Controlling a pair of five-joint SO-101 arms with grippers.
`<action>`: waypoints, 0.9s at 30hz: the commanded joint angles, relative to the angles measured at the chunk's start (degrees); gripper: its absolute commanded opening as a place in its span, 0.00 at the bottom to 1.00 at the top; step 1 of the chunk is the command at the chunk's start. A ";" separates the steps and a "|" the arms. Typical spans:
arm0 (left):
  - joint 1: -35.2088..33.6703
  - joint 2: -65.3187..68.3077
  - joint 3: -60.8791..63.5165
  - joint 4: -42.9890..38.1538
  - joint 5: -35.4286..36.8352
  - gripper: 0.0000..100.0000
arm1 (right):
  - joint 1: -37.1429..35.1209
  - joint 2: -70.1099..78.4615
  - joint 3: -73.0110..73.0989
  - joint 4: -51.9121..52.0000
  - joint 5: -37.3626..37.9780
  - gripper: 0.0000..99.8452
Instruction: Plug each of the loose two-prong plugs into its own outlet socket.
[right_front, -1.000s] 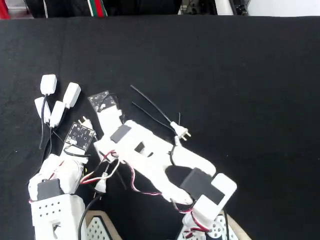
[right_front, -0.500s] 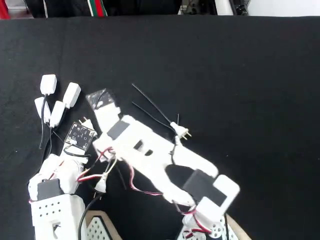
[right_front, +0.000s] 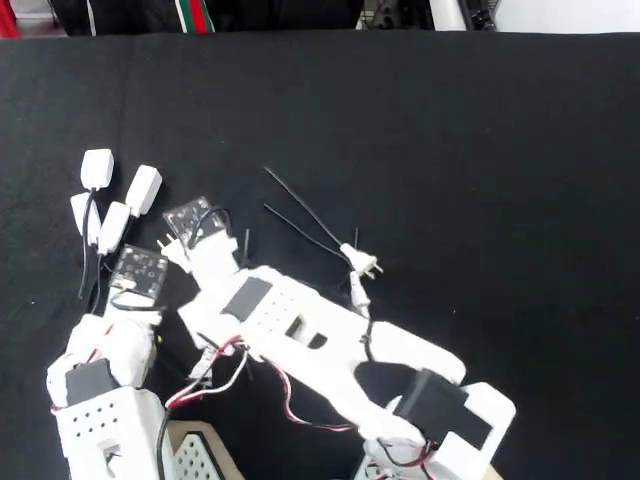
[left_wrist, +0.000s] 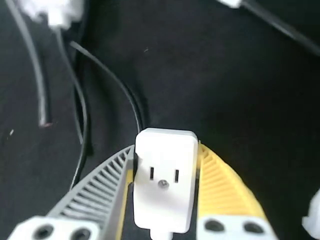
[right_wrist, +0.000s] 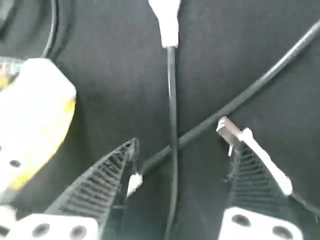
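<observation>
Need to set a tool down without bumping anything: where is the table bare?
Bare: the table's whole right side, beyond the loose plug, and the far strip behind the sockets. Crowded: the near left, where both arms, the sockets and cables bunch.

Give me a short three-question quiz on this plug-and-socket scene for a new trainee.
1. True or false: the left gripper is empty.
2. What runs between the open fingers of the right gripper? A) a black cable B) a screwdriver C) a red cup
3. Fill in: in the high view, the loose plug lies on a ___ table.
Key: 1 false, it is shut on a white outlet socket; 2 A; 3 black.
</observation>
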 joint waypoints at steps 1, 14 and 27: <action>-2.15 -0.44 -1.63 -1.23 2.11 0.03 | -0.97 5.58 -2.77 -3.52 -0.62 0.28; -1.89 -0.44 -1.45 -1.23 1.93 0.03 | -2.29 22.99 -18.24 11.52 -0.18 0.22; -1.71 -0.44 -1.27 -1.23 1.85 0.03 | 3.43 23.08 -20.09 16.35 8.79 0.01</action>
